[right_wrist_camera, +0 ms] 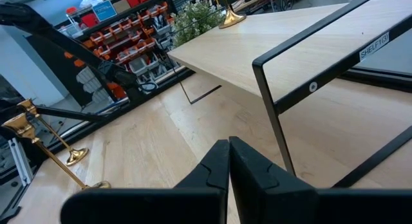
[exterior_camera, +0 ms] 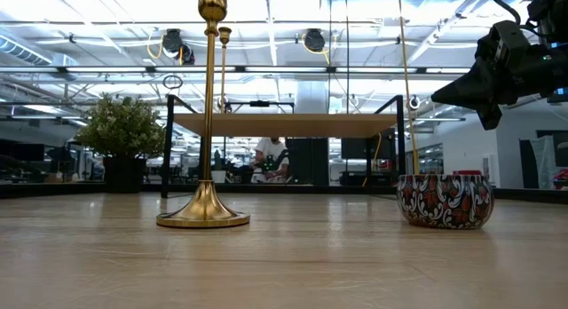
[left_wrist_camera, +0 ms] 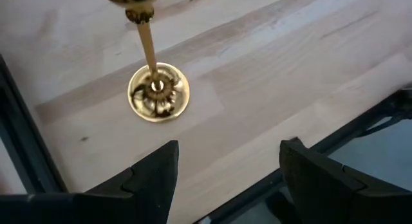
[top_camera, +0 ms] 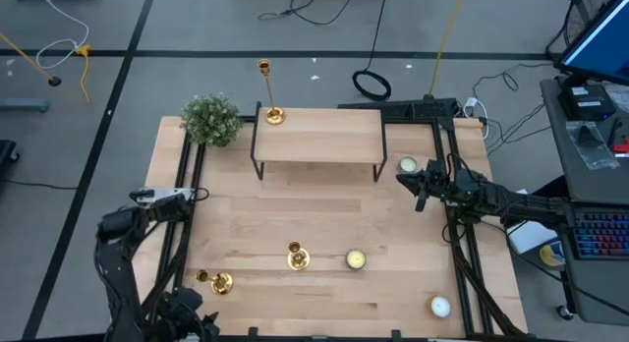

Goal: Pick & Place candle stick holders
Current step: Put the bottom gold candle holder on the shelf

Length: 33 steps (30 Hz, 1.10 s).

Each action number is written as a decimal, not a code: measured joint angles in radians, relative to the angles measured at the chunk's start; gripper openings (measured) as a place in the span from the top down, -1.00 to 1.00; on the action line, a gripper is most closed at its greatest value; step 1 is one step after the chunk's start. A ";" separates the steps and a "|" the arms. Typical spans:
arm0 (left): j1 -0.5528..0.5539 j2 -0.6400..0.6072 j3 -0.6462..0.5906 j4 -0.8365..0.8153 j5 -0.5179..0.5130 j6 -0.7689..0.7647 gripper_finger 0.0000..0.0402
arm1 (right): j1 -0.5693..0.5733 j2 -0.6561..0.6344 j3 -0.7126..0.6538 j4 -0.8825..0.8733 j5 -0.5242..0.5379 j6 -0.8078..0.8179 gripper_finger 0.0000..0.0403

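Candle stick holders: we see one (top_camera: 270, 91) on the shelf (top_camera: 319, 136) upper left, two (top_camera: 297, 256) (top_camera: 216, 280) at lower centre-left. Left gripper (left_wrist_camera: 225, 176) spread beside one; right gripper (right_wrist_camera: 229, 163) pressed together, empty.

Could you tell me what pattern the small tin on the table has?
A red floral pattern on the tin, clearest in the low view.

Wood table (top_camera: 324, 214): shelf (top_camera: 319, 136), plant (top_camera: 211, 119), 3 candlesticks (top_camera: 297, 256), 3 candles (top_camera: 355, 259).
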<state>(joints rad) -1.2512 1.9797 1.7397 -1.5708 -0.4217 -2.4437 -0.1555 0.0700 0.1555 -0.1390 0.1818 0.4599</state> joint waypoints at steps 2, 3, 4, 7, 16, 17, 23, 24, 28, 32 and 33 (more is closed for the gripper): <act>0.001 -0.003 0.000 -0.001 -0.006 0.003 -0.34 | 0.000 0.000 0.000 0.000 0.000 0.000 0.98; 0.002 -0.003 0.000 0.000 -0.007 0.004 -0.34 | 0.000 0.000 0.000 0.000 0.000 0.000 0.98; 0.002 -0.003 0.000 0.000 -0.011 0.005 -0.34 | 0.000 0.000 0.000 0.000 0.000 0.000 0.98; 0.002 -0.003 -0.001 0.000 -0.026 0.018 -0.34 | 0.000 0.000 0.000 0.000 0.000 0.000 0.98; 0.006 -0.003 -0.097 -0.001 -0.024 0.014 -0.34 | 0.000 0.000 0.000 0.000 0.000 0.000 0.98; 0.006 -0.003 -0.108 -0.001 -0.024 0.010 -0.34 | 0.000 0.000 0.000 0.000 0.000 0.000 0.98; 0.006 -0.045 -0.179 -0.001 -0.072 0.006 -0.34 | 0.000 0.000 0.000 0.000 0.000 0.000 0.98; 0.006 -0.052 -0.195 -0.001 -0.079 0.006 -0.34 | 0.000 0.000 0.000 0.000 0.000 0.000 0.98; 0.006 -0.085 -0.261 0.000 -0.092 0.003 -0.34 | 0.000 0.000 0.000 0.000 0.000 0.000 0.98; 0.006 -0.122 -0.322 -0.001 -0.136 -0.001 -0.34 | 0.000 0.000 0.000 0.000 0.000 0.000 0.98; 0.006 -0.133 -0.334 0.000 -0.156 -0.001 -0.34 | 0.000 0.000 0.000 0.000 0.000 0.000 0.98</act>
<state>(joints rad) -1.2449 1.8469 1.4059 -1.5711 -0.5782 -2.4445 -0.1552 0.0703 0.1554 -0.1390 0.1818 0.4599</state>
